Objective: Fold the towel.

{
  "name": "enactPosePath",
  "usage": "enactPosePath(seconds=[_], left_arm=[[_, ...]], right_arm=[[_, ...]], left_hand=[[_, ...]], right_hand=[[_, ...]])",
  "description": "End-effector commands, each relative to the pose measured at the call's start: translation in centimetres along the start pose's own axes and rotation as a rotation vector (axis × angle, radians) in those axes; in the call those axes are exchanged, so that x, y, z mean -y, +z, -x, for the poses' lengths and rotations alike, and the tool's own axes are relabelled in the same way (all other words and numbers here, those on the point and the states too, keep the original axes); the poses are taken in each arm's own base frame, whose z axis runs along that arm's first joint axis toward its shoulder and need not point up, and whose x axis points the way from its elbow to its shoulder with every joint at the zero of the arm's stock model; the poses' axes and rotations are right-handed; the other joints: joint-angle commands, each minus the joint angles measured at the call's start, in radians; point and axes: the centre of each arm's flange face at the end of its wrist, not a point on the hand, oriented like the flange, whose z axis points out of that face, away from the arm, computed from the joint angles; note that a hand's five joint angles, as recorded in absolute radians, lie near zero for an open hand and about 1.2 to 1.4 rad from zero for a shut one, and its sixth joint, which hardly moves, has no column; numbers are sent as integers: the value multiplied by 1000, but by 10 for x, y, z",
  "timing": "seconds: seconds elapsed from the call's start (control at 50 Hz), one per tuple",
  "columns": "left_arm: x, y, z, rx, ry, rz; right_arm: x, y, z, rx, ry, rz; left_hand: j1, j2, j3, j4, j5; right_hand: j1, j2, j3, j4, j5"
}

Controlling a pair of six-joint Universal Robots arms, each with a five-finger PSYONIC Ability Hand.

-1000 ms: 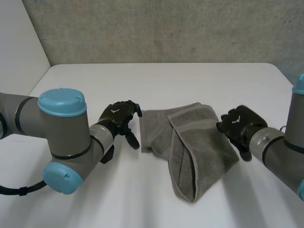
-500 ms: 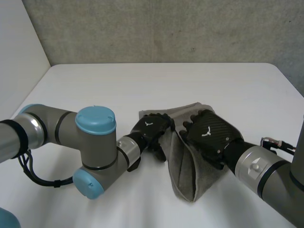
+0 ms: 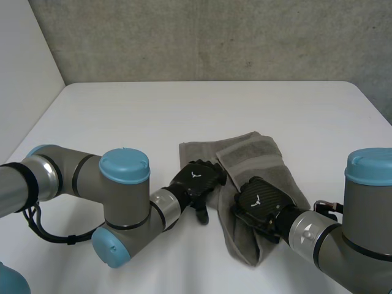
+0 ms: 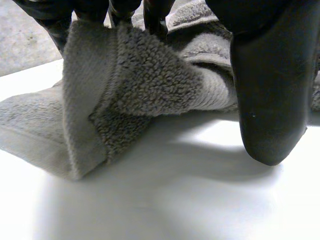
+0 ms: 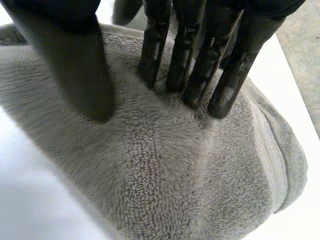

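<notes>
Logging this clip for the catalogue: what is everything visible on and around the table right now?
towel: one, grey, middle of the table, partly folded and rumpled
table: one, white, under the towel and both hands
wall: one, grey, behind the table
arms: two, grey with light-blue caps, left arm and right arm at the near side
left hand: one, black, at the towel's edge on its own side, fingers resting against a raised fold
right hand: one, black, on the towel's near part, straight fingers pressing down
</notes>
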Motion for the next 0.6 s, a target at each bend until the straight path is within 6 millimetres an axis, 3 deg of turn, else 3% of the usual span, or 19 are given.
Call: enactPosePath(seconds=[0.02,0.2,0.34,0.6], left_arm=[[0,1,-3,-34,-1,-7],[6,4,-7,-41,16,-56],[8,5,-9,-46,22,-70],[13,6,-19,-68,30,-85]], right_arm=[[0,2,-9,-60,-4,-17],[0,-1,-15,-90,35,-7],[-15,-3,-36,-169,133,46],[-35,-8,-56,-237,244,96]], left_hand=[[8,21,23,39,11],[5,18,20,36,8],[8,21,23,39,11],[40,53,55,71,43]], right_hand=[[412,417,417,414,414],[413,418,418,415,415],[413,418,418,415,415],[413,418,418,415,415]])
